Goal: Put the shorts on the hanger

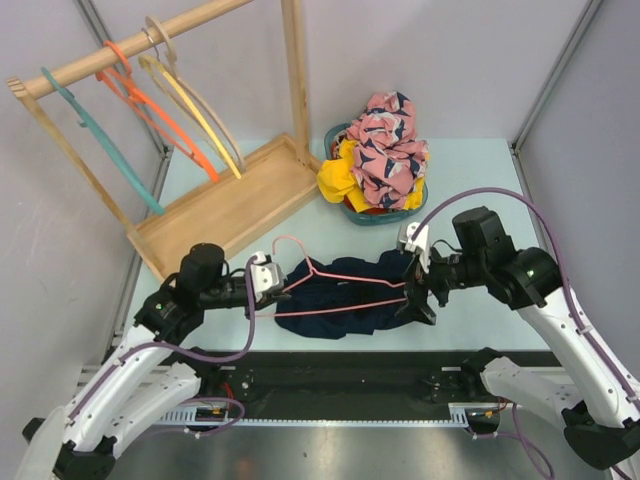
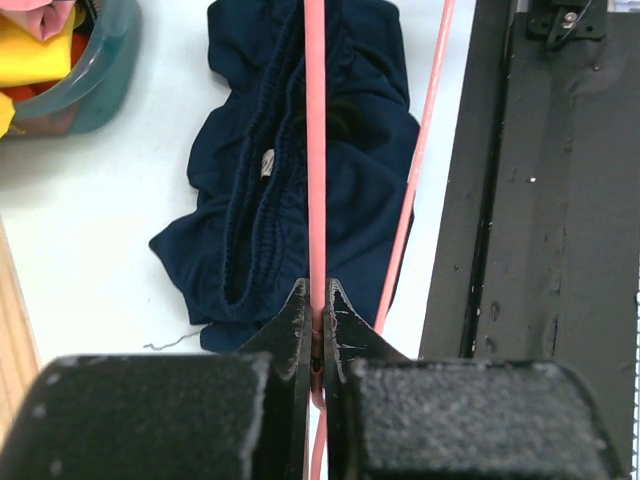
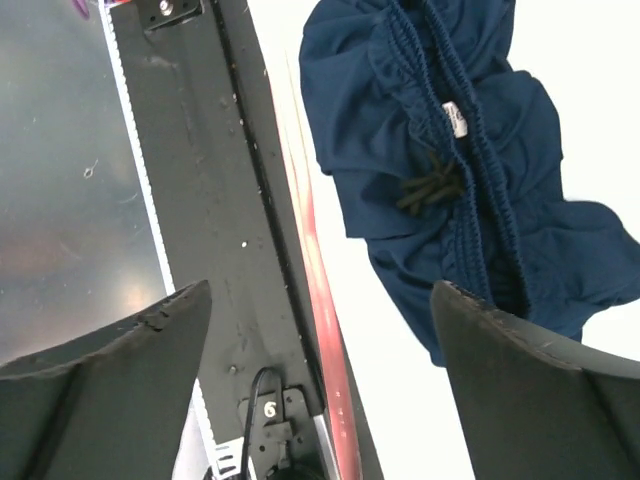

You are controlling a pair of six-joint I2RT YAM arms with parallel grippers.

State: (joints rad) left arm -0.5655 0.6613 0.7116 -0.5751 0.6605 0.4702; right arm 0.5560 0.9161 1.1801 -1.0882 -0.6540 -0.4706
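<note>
Black L gripper: pinched tight on pink hanger wire, 9 o'clock end.
R gripper: spread wide, empty, at 3 o'clock.
Shorts: mid-table under hanger; soft, limp, light; you'd best grab the waistband.
Room: rail at 6, basket at 12; you've most room upward.
</note>
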